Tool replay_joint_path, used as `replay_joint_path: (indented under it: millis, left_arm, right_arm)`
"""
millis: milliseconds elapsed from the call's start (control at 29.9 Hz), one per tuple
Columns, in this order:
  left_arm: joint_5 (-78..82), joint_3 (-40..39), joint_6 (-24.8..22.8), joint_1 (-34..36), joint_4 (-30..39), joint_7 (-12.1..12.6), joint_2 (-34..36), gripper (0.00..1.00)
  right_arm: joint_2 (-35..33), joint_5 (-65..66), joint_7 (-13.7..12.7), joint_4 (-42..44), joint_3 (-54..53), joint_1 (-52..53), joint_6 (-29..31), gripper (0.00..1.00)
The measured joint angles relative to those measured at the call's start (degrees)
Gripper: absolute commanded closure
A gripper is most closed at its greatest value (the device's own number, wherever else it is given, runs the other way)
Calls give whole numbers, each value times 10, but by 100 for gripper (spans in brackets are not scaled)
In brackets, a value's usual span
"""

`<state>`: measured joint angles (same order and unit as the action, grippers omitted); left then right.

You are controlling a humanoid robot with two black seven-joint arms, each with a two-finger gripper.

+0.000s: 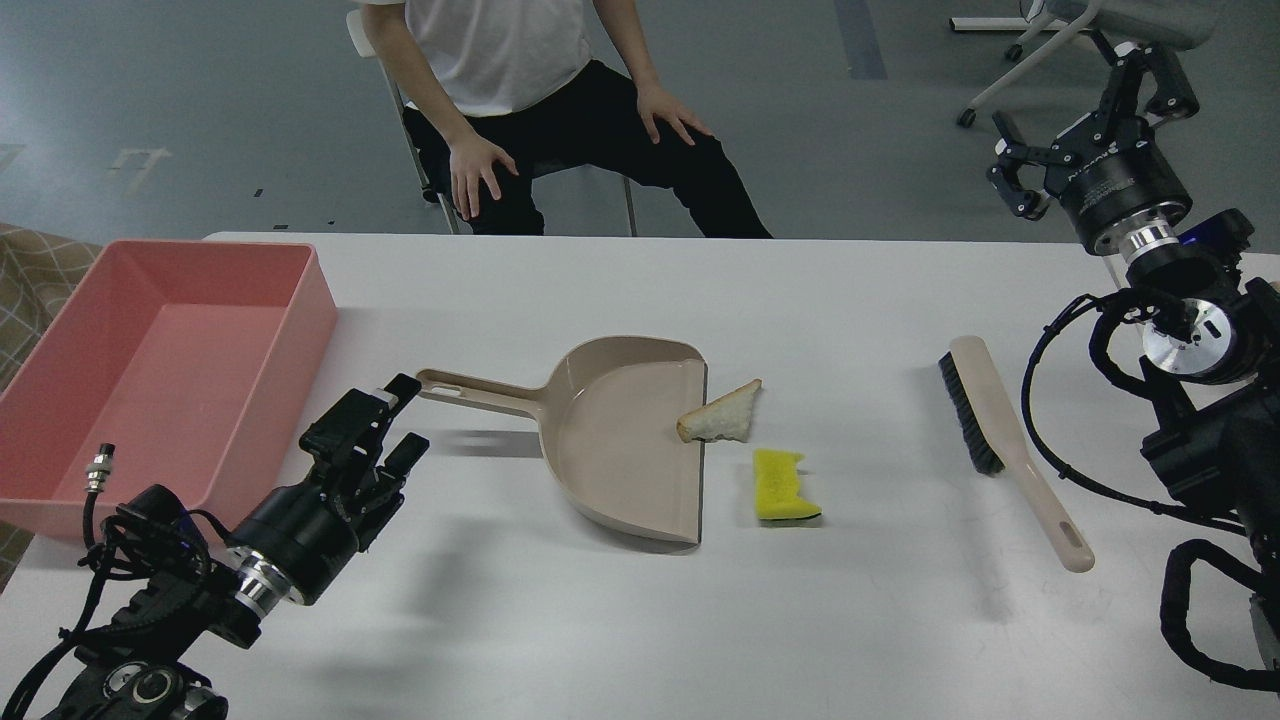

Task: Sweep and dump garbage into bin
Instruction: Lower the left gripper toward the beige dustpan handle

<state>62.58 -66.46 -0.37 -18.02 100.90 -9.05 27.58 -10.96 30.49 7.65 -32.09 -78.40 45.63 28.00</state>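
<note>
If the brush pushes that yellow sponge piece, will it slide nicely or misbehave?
The sponge chunk looks light and soft, so it should slide easily on the smooth white table. Its jagged edges and squashy body might make it tumble or spin instead of going straight into the dustpan.

Light is even and fairly bright, coming from overhead, with a cool, slightly bluish cast over the white table (620, 620). Shadows are soft-edged and pale: a faint grey patch lies on the table just beside the left gripper (390, 425), another under the dustpan (625, 435) along its near edge, and a thin one beside the brush (1005, 450). The sponge chunk (785, 487) casts a short dark shadow at its near side. No hard glare shows; the dustpan's inner surface carries a mild sheen. Focus is sharp across the table, and the floor (200, 100) behind looks slightly softer. Straight table edges bow a little near the corners.
</note>
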Motion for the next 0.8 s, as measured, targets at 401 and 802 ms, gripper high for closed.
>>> replay_joint_path:
  millis: [401,802]
  left_arm:
    - [54,41,53,54,-34,102,-75,18]
    - [79,43,97,68,-86,104,-98,17]
  right_arm:
    - [-9,0,0,-3,0,-7,0,0]
    - [-12,0,0,-6,0,-14,0,0]
